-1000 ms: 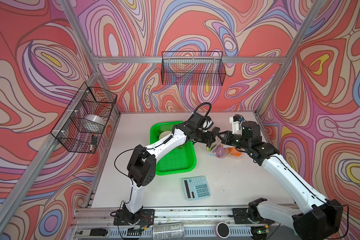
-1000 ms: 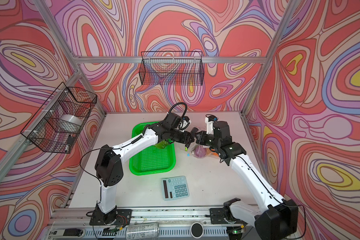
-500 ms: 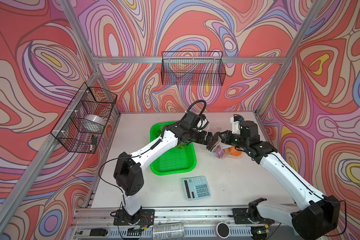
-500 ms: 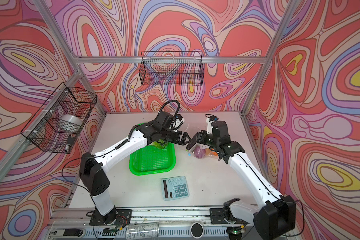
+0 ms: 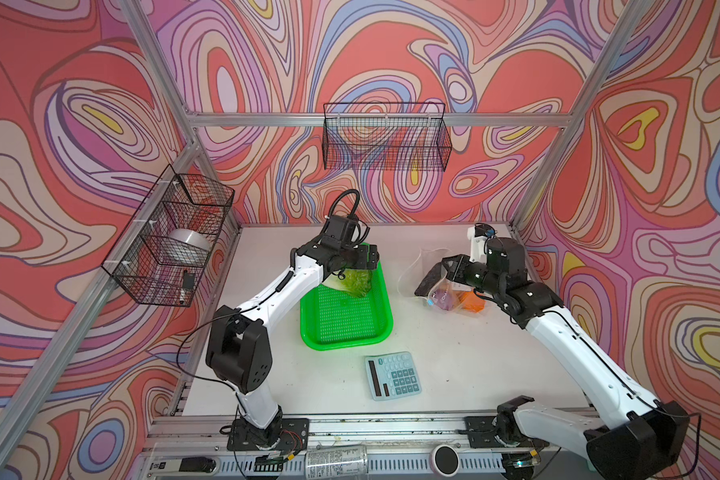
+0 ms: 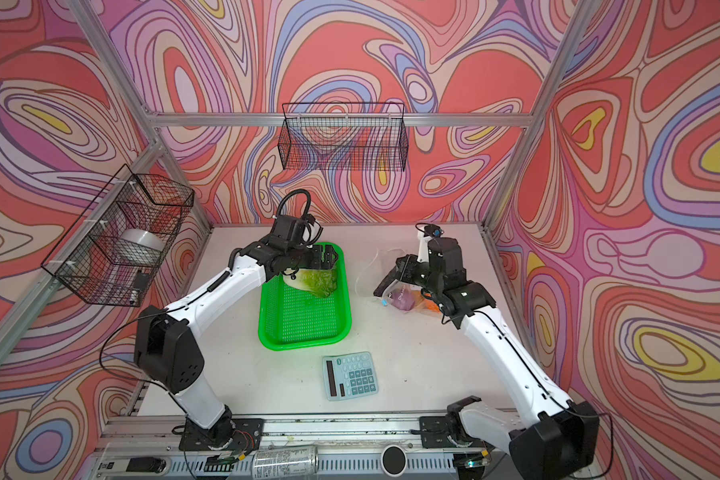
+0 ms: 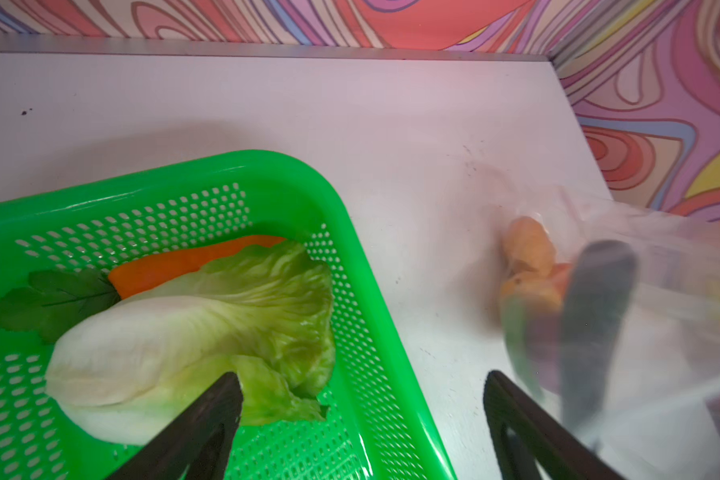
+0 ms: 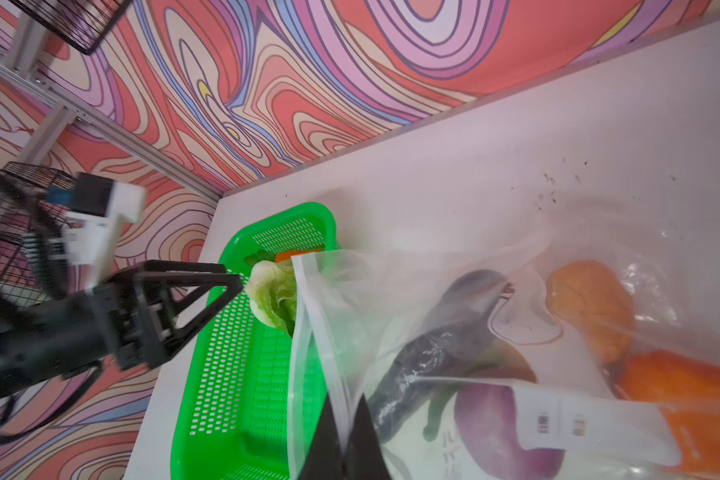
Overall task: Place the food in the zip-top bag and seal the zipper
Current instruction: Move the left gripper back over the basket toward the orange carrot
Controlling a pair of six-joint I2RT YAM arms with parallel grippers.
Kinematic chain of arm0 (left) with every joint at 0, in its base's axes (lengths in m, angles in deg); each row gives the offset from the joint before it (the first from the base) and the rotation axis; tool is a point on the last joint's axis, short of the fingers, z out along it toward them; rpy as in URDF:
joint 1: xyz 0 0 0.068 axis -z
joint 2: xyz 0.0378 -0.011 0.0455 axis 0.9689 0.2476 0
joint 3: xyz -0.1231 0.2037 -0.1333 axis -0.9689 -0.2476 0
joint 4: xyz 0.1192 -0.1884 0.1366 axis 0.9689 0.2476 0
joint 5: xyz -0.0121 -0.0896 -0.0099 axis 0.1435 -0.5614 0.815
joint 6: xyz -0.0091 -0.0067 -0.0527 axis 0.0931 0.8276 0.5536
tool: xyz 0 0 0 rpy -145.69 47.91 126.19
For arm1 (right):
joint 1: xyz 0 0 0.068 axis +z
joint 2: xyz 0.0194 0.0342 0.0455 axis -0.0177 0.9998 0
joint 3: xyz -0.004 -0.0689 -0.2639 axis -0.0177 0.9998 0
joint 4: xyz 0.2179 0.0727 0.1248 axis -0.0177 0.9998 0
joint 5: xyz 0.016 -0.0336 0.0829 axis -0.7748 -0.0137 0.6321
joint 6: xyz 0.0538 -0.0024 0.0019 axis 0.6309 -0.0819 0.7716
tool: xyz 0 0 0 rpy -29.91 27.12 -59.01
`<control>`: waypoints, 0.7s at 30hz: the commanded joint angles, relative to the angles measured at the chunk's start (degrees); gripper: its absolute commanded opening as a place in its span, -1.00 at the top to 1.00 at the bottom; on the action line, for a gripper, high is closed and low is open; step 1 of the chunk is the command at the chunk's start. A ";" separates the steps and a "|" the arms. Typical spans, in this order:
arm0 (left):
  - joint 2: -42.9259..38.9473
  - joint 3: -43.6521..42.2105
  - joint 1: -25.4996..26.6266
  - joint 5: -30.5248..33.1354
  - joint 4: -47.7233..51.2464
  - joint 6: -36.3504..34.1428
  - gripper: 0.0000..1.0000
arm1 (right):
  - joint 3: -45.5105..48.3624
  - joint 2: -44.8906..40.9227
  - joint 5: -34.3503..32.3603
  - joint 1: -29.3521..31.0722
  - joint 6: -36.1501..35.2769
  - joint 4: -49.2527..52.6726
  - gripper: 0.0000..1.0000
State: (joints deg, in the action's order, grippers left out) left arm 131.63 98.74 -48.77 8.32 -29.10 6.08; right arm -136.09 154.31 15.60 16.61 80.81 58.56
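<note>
The clear zip-top bag (image 5: pixel 454 291) (image 6: pixel 404 297) lies right of the green basket. My right gripper (image 8: pixel 344 403) (image 5: pixel 427 282) is shut on its mouth edge and holds the mouth up. Inside the bag (image 8: pixel 454 299) show a dark eggplant (image 8: pixel 433 353), a purple onion (image 8: pixel 495 424) and an orange pumpkin (image 8: pixel 682 395). My left gripper (image 7: pixel 360 380) (image 5: pixel 368 259) (image 6: pixel 327 257) hangs open and empty over the basket's far end. Under it lies the napa cabbage (image 7: pixel 184 345) (image 5: pixel 354 282), with a carrot (image 7: pixel 184 259) behind it. I cannot make out the zipper's slider.
The green basket (image 5: pixel 341 345) (image 6: pixel 304 343) sits mid-table, left of the bag. A light-blue calculator (image 5: pixel 393 376) lies near the front edge. Black wire baskets hang on the back wall (image 5: pixel 385 137) and the left wall (image 5: pixel 167 237).
My left gripper drew back leftward from the bag's mouth to above the basket's far end, and its jaws spread wide. The right gripper kept its hold on the bag edge.
</note>
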 commanded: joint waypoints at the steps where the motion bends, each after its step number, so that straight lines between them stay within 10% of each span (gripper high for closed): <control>1: 4.63 3.25 -1.04 0.05 -1.69 -1.22 -0.86 | -3.82 -3.06 -1.47 -0.06 -1.21 -0.97 1.00; 21: 18.12 9.82 -3.46 -3.45 1.68 -3.54 -0.78 | -1.65 -1.97 -5.75 -0.13 -2.47 -0.43 1.00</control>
State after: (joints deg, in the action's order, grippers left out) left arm 149.68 109.82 -51.59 6.92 -29.31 3.06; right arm -138.56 152.39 10.66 16.61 78.74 58.93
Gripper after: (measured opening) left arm 0.893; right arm 0.042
